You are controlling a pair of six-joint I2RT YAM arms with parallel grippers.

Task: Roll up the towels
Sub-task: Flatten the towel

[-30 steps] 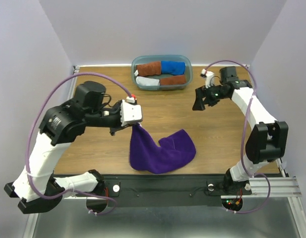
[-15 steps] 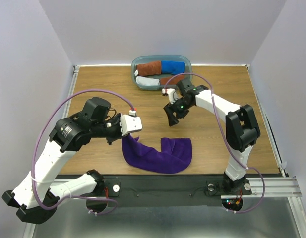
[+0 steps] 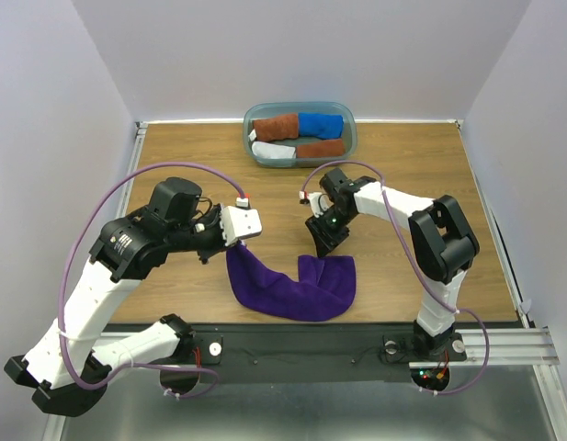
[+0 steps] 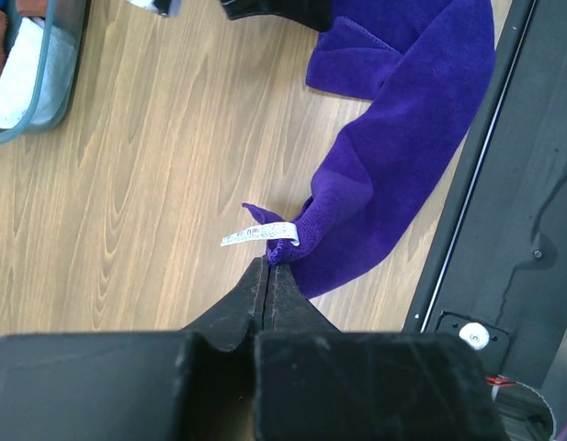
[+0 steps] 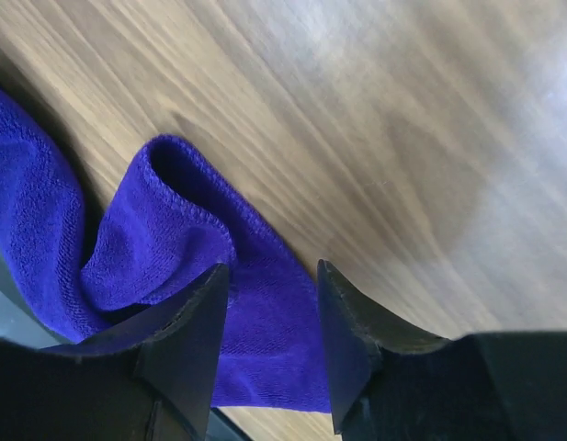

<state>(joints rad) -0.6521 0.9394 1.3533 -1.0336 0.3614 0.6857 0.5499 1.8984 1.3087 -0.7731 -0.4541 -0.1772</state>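
Note:
A deep purple towel (image 3: 292,285) lies crumpled near the table's front edge. My left gripper (image 3: 235,246) is shut on its left corner, holding that corner well off the wood. In the left wrist view the white tag (image 4: 257,233) sticks out beside the pinched corner at my left gripper (image 4: 267,265), and the purple towel (image 4: 402,138) trails away toward the front edge. My right gripper (image 3: 322,243) is down at the middle of the towel's far edge. In the right wrist view its jaws (image 5: 272,266) stand apart, straddling a fold of the purple towel (image 5: 173,239) without pinching it.
A teal-grey tub (image 3: 349,124) stands at the back of the table. It holds rolled towels: rust-brown (image 3: 276,126), bright blue (image 3: 320,123), pale grey (image 3: 272,152) and another brown one (image 3: 322,148). A black rail (image 3: 357,333) runs along the near edge.
My right arm has swung in from the right side and come down onto the middle of the towel's far edge, its jaws narrowing. My left gripper has kept its hold and drawn its corner left and lower.

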